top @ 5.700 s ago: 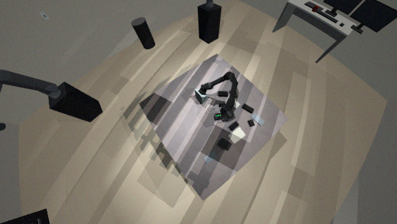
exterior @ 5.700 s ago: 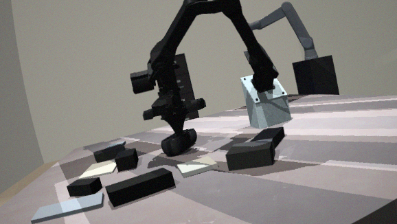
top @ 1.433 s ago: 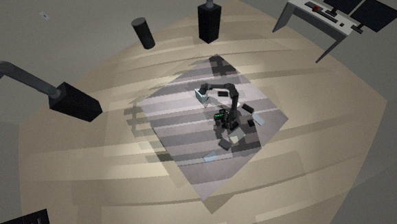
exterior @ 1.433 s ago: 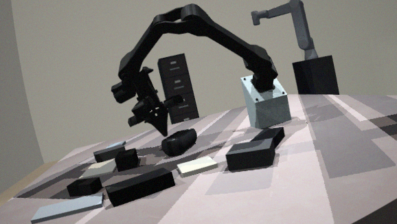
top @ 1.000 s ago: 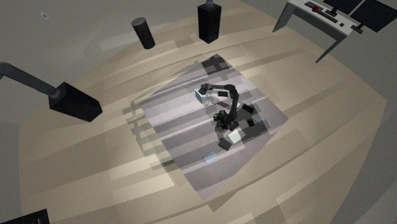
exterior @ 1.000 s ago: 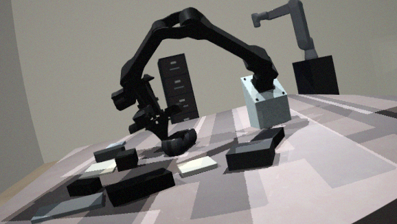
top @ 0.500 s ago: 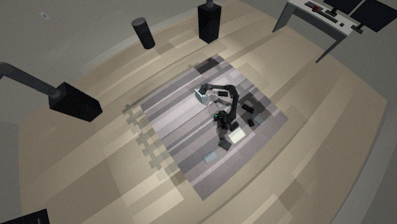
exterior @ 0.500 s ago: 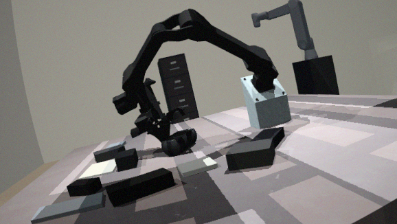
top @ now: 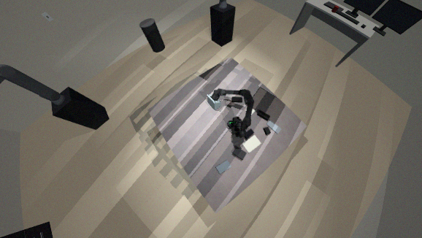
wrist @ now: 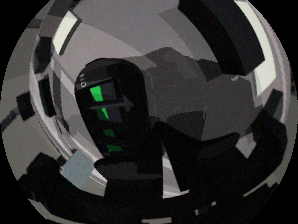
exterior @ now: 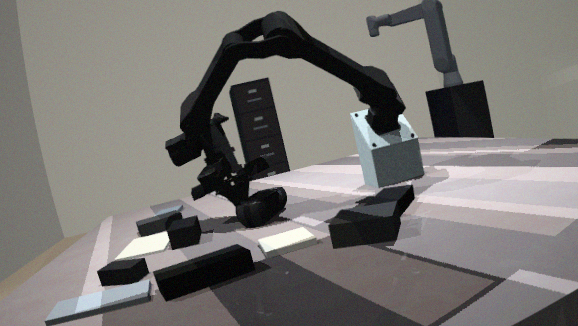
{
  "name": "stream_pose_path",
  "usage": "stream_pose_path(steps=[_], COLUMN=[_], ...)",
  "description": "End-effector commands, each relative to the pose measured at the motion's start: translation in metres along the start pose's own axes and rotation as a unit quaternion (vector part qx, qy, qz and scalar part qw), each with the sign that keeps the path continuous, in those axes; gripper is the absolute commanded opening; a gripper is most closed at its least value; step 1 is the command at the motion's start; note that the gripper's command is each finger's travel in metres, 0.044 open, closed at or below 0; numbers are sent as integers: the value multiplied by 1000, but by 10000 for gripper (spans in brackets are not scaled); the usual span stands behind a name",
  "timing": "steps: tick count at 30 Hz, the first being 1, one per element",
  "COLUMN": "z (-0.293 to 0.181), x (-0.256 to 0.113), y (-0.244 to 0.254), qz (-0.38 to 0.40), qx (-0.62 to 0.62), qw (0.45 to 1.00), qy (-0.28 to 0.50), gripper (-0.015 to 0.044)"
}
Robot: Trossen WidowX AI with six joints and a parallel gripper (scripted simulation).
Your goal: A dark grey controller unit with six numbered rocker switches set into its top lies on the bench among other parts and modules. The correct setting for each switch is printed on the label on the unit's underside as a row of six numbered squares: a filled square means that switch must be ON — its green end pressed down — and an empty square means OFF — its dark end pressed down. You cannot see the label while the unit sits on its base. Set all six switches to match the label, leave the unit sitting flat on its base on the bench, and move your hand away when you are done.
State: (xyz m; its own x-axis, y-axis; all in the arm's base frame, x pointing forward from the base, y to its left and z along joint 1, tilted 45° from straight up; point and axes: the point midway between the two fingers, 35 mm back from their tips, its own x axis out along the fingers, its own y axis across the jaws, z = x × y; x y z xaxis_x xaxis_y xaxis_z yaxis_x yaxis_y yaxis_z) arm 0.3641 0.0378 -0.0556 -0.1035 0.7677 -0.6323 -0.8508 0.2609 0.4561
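The dark controller unit (top: pixel 231 124) (exterior: pixel 267 206) (wrist: pixel 135 95) is on the bench. Whether its base is fully flat is unclear. In the wrist view it lies left of centre, switch side showing, lettering at its far end. Four green switch patches show there; the nearer switches and exact rocker positions are unclear. The underside label is hidden. My gripper (exterior: pixel 242 201) (wrist: pixel 158 124) is shut with nothing seen between its fingers. It is low, close beside the unit's right side in the wrist view and overlapping its near end; contact cannot be told.
The arm's pale blue base (top: pixel 214 103) (exterior: pixel 397 162) stands at the back. A long black bar (top: pixel 263 114) (exterior: pixel 205 275), a cream pad (exterior: pixel 287 240), a dark module (exterior: pixel 365 231), a small black block (top: pixel 266 131) (exterior: pixel 123 272) and a pale blue plate (top: pixel 274 127) (exterior: pixel 100 301) lie around.
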Motion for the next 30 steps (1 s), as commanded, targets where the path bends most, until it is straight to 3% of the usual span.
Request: stream_pose_path(steps=[1,22,30], z=[-1,0,-1], x=[2,8,-47], y=[6,32,6], qz=[4,5,3], qx=[5,6,5], qw=[1000,1000,1000], qy=[-2,-2,-1], gripper=[0,0,0])
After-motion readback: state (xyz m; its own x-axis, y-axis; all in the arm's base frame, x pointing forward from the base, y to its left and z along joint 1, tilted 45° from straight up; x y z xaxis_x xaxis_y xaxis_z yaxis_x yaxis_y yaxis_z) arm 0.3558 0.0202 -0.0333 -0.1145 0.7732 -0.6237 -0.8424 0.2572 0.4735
